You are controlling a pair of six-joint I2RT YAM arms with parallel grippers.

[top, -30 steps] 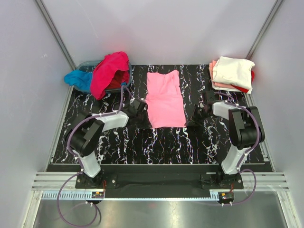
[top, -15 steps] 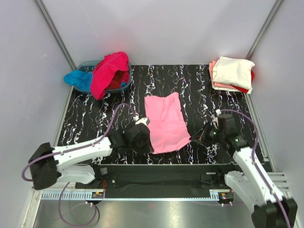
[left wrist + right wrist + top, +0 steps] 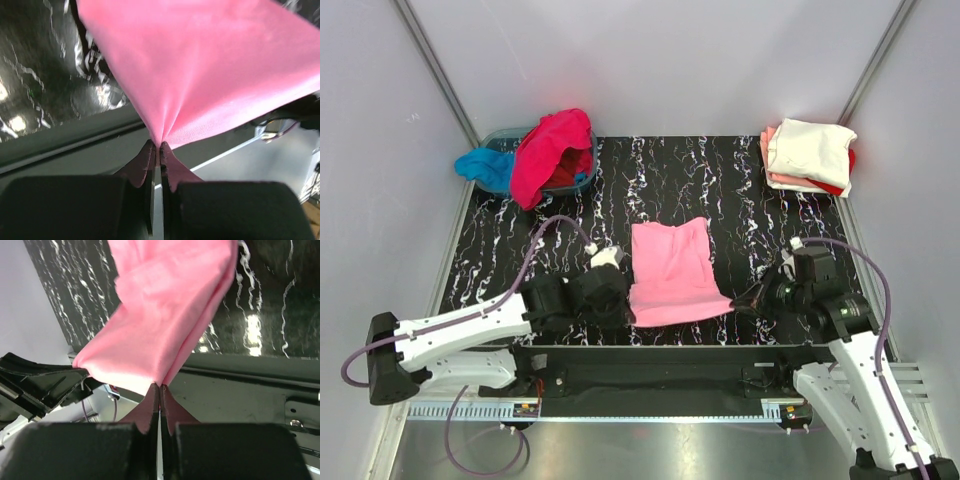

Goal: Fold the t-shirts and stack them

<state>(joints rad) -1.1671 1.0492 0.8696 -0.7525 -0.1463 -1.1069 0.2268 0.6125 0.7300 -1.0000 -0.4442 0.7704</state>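
from above, the light pink shirt [image 3: 670,272] is being held stretched near the front edge of a black marbled table [image 3: 740,190], pale walls [image 3: 670,60] closing in. left wrist: the left gripper [image 3: 159,148] is clenching one corner. right wrist: the right gripper [image 3: 159,388] is pinching another.

Black, white-veined marble-patterned surface [image 3: 740,190], and here's what's on it: grey-blue plastic basin [image 3: 503,134] at the far left corner, folded stack of cream white, salmon and red cloth t-shirts [image 3: 808,155] far right, light pink cloth t-shirt [image 3: 670,270] near-centre.
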